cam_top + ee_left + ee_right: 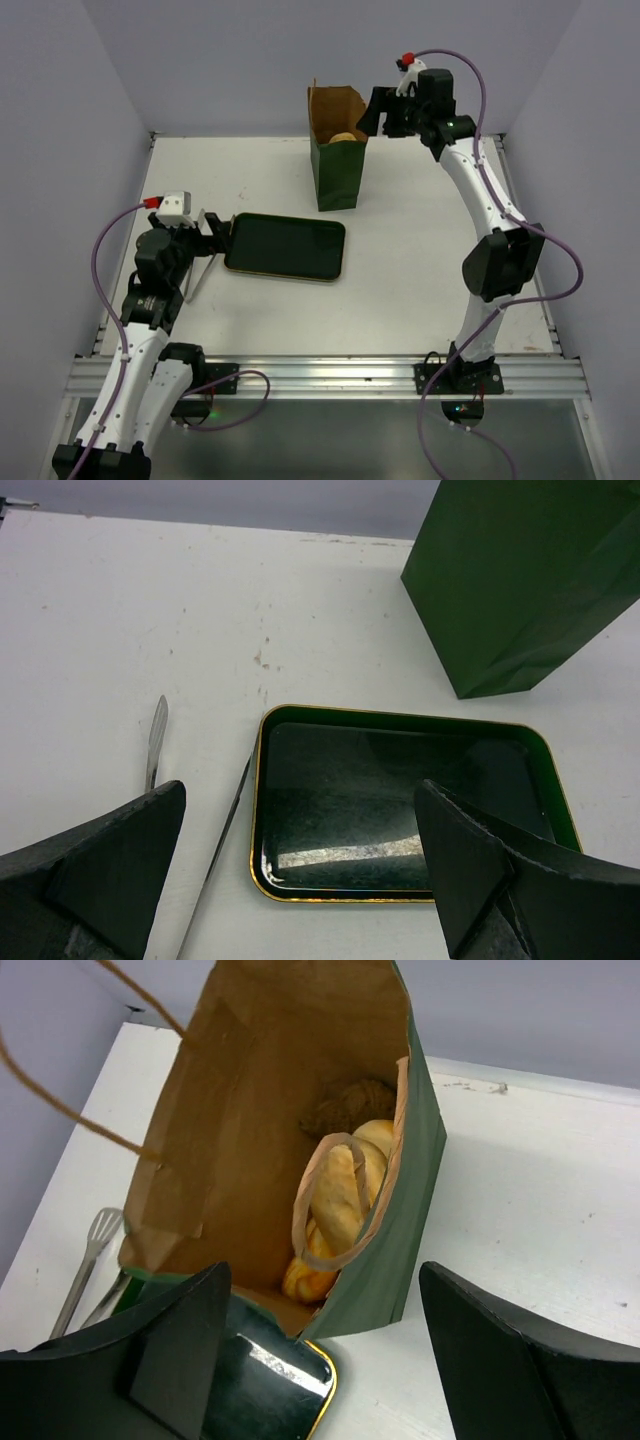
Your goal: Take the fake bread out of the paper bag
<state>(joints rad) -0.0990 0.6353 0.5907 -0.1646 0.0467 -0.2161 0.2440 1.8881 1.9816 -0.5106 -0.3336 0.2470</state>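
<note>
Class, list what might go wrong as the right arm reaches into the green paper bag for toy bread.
The upright dark green paper bag stands unheld; the open right gripper may tip it. Its thin string handle could snag a finger. The yellow-tan toy bread rolls lie deep behind a curled paper strip, so fingers might pinch paper instead.

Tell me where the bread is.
In the top view, the bread is inside the paper bag near the table's far edge, beyond the tray, beside the right hand.
</note>
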